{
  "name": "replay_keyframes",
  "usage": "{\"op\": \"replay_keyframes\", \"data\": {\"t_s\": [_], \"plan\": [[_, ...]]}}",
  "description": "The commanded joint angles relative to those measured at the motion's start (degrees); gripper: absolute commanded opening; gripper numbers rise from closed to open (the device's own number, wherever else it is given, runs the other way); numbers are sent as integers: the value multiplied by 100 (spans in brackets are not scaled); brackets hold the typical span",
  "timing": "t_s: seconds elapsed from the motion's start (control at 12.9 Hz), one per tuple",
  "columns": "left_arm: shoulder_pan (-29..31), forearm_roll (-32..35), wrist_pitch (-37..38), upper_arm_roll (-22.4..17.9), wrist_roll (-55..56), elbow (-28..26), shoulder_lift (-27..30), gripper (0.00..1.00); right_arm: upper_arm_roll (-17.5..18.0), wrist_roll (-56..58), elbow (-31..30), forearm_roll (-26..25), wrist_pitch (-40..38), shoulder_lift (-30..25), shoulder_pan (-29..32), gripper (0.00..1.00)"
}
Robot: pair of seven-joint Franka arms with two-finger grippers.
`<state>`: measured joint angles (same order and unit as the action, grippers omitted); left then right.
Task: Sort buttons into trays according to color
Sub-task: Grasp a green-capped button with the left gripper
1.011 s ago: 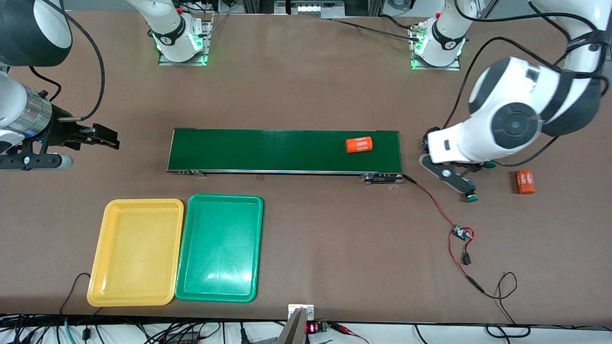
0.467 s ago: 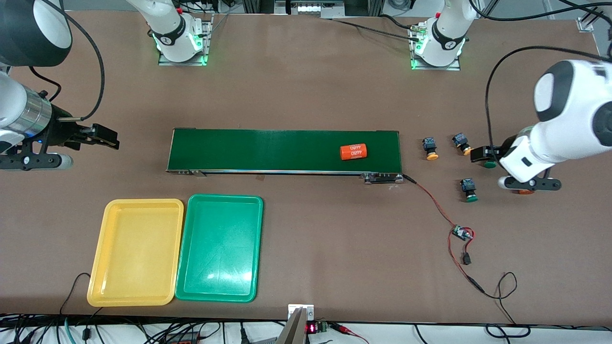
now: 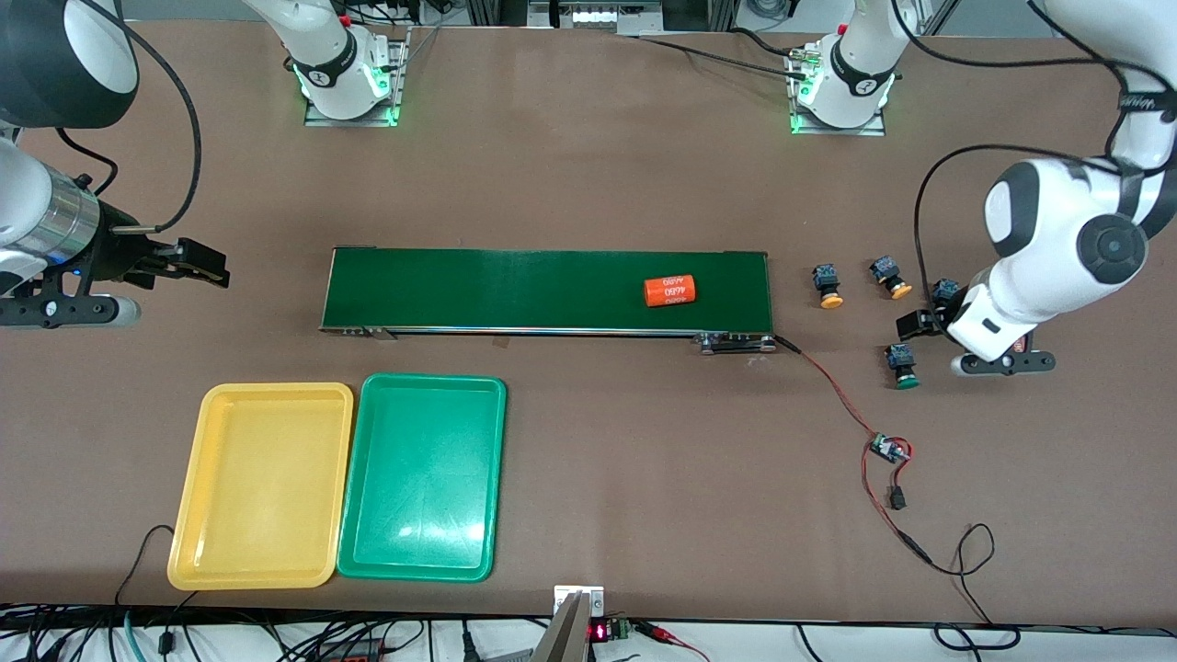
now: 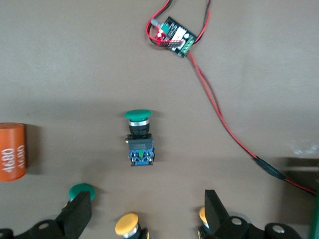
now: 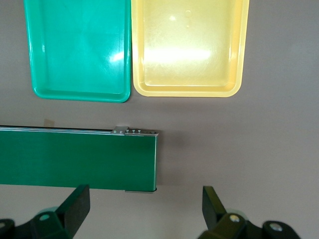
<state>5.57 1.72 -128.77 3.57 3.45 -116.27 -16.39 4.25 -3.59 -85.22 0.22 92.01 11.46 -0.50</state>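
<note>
I have the yellow tray (image 3: 262,485) and the green tray (image 3: 422,478) lying side by side, touching, nearest the front camera toward the right arm's end of the table; neither holds a button.

Next out, at the left arm's end, one green button (image 3: 902,365) lies on its side on the bare table. In the left wrist view it sits ahead of my left gripper (image 4: 144,211), just clear of the fingertips (image 4: 79,204), which stand wide apart with nothing between them. The second green button (image 3: 941,292) is mostly hidden under that wrist; the two yellow buttons (image 3: 828,285) lie beside it, toward the conveyor belt (image 3: 515,290), all apart from one another. The left arm is bent down low over this cluster, its gripper pointing at the tabletop.

An orange cylinder (image 3: 669,291) lies on the belt.

My right gripper (image 5: 144,209) waits over the table off the belt's other end, jaws spread and empty, pointing almost straight down.
</note>
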Motion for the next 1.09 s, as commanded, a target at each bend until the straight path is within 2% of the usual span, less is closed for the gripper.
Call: {"op": "replay_keyframes", "data": {"t_s": [0.0,0.39,0.54,0.62,0.93,1.01], "plan": [[-135,-75,-254,-234,-11,52,-460,100,-4,78,-38,-22,-25,-47,-3,100],[-135,-58,-1377,-295,-29,-18,-1182,100,-4,78,-38,-22,-25,-47,-3,100],[-135,-58,-1467,-296,-29,-114,-1296,100,-4,78,-38,-22,-25,-47,-3,100],[-135,-58,-1589,-304,-29,-202,-1323,96,-4,78,-38,-22,-25,-47,-3,100],[-126,-58,-1529,-296,-12,-265,-1262,26,-4,69,-38,-22,-25,-47,-3,100],[-135,-58,-1355,-287,-11,-212,-1201,18,-4,78,-38,-22,-25,-47,-3,100]]}}
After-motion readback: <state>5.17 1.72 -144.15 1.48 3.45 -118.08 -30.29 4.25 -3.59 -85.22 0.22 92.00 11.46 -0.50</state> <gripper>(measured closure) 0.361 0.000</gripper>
